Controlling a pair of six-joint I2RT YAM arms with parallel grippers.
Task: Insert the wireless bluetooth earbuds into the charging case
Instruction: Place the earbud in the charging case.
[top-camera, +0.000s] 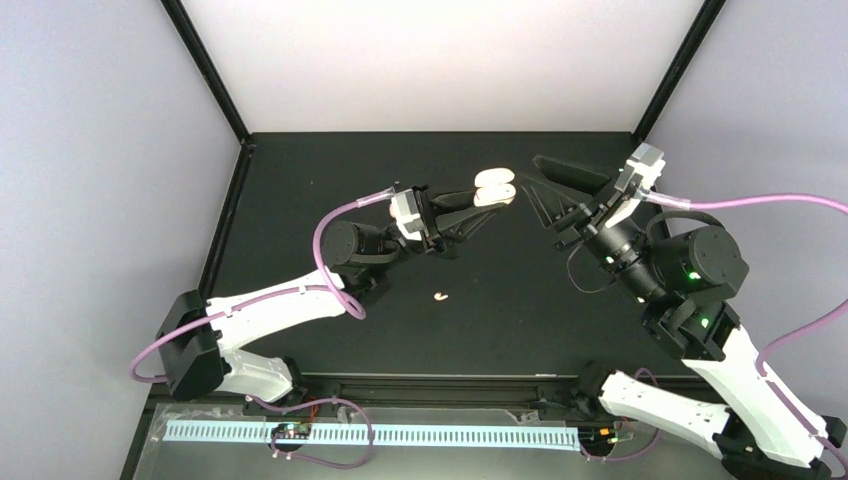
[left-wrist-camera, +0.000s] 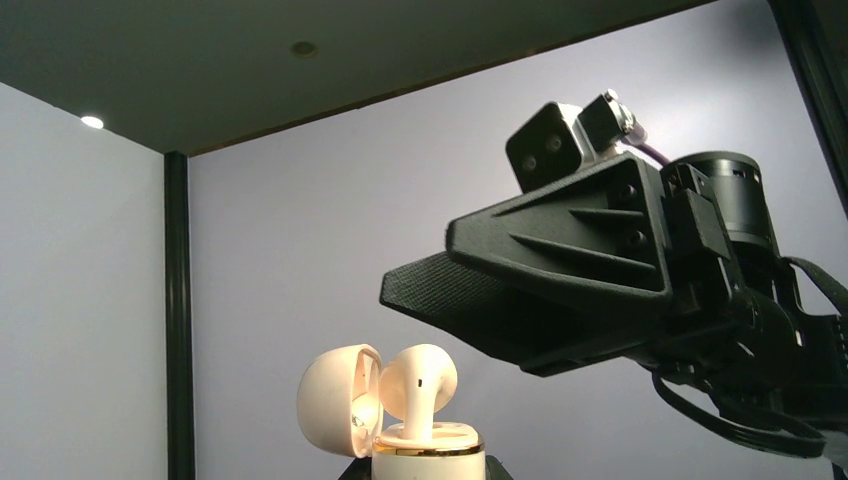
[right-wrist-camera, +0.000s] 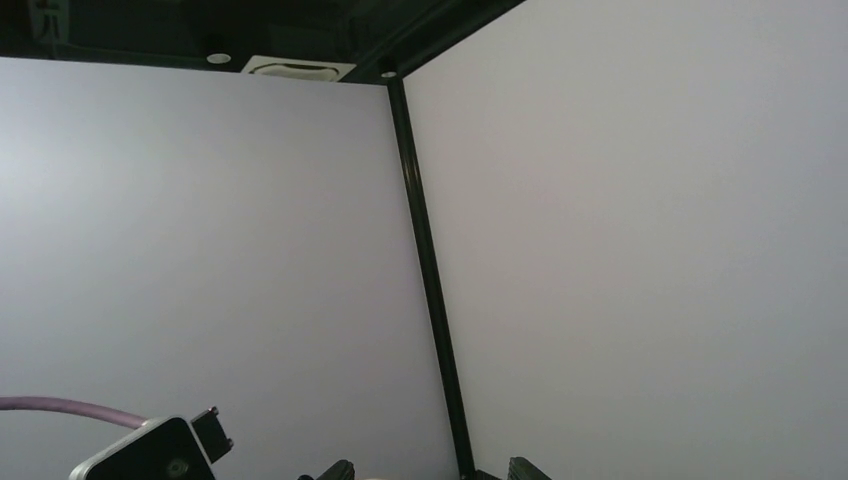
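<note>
The charging case (left-wrist-camera: 428, 455) is glossy cream with a thin gold band at its rim, and its lid (left-wrist-camera: 338, 400) glows warm inside. The seated earbud (left-wrist-camera: 420, 385) is cream-white. The loose earbud (top-camera: 441, 295), at seven o'clock from the case, looks cream on the matte black counter (top-camera: 520, 330). The left gripper (top-camera: 480, 207) and right gripper (top-camera: 533, 175) are black, the latter's pad finely woven. The cables (top-camera: 325, 240) are mauve.

No legible text, label or number on anything.
</note>
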